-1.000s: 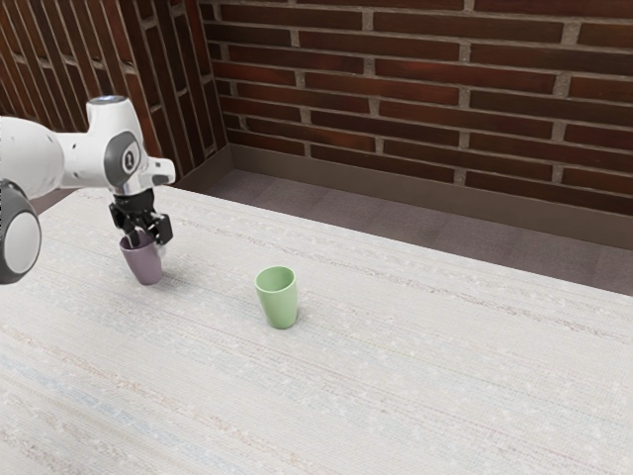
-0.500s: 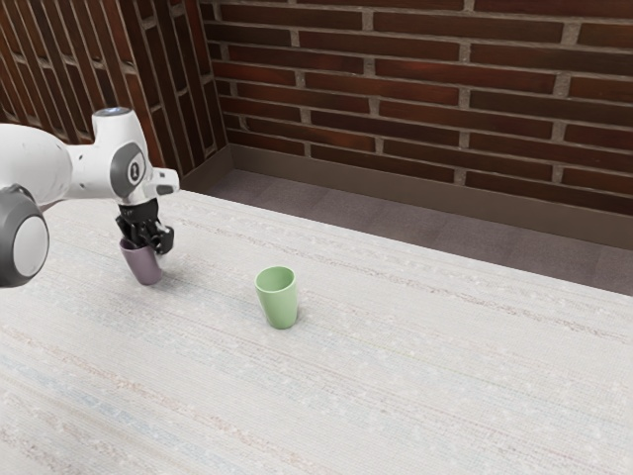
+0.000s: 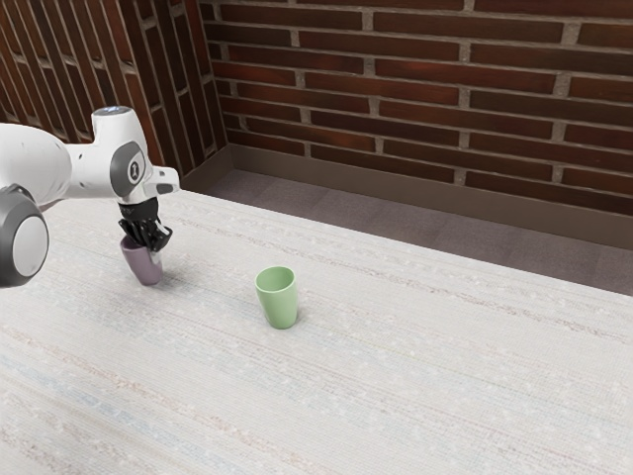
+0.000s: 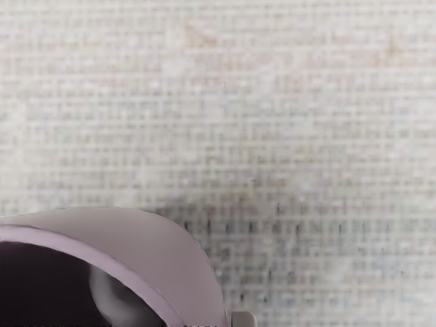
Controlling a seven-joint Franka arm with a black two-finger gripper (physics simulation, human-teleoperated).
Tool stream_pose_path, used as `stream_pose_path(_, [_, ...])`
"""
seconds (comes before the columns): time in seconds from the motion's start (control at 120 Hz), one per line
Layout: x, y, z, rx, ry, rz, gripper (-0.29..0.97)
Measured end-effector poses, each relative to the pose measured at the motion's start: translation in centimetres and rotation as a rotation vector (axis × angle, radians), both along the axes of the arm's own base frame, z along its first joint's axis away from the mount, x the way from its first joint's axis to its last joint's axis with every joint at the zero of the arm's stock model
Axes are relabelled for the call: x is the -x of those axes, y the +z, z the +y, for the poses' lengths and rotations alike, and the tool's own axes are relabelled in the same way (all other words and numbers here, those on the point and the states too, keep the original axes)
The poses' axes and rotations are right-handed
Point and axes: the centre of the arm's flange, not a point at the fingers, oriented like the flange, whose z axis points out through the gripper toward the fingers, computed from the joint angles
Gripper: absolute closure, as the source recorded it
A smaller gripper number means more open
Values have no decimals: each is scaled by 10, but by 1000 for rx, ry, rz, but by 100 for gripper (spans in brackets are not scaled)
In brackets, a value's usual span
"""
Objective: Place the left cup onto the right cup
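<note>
On the table (image 3: 415,376), the green cup (image 3: 277,297) waits nearest; farther back, toward the exterior view's left, the gripper (image 3: 146,242), fingers spread a second ago, now pinches the rim of the standing purple cup (image 3: 145,267), apparently ready to lift.

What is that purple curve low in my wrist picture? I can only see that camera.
Observer: It is the rim of a purple cup, standing upright on the table with the gripper right at its rim.
Operator: Is anything else on the table?
Observer: Yes, a green cup stands upright, apart from the purple one, toward the exterior view's right.
Operator: Does the hand have hold of the purple one?
Observer: The gripper looks shut on the cup's wall, and the cup's base sits on the table, not yet lifted.
</note>
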Motion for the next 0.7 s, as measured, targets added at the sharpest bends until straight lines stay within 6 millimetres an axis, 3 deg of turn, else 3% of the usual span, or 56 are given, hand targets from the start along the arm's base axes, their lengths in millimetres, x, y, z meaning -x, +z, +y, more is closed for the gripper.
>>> stream_pose_path(0.192, [0, 14, 1, -4, 3, -19, 78])
stream_pose_path(0.392, [3, 49, -1, -8, 4, -56, 78])
stream_pose_path(0.575, [7, 76, -17, 2, -15, -70, 78])
stream_pose_path(0.7, [8, 92, -38, 14, -43, -70, 78])
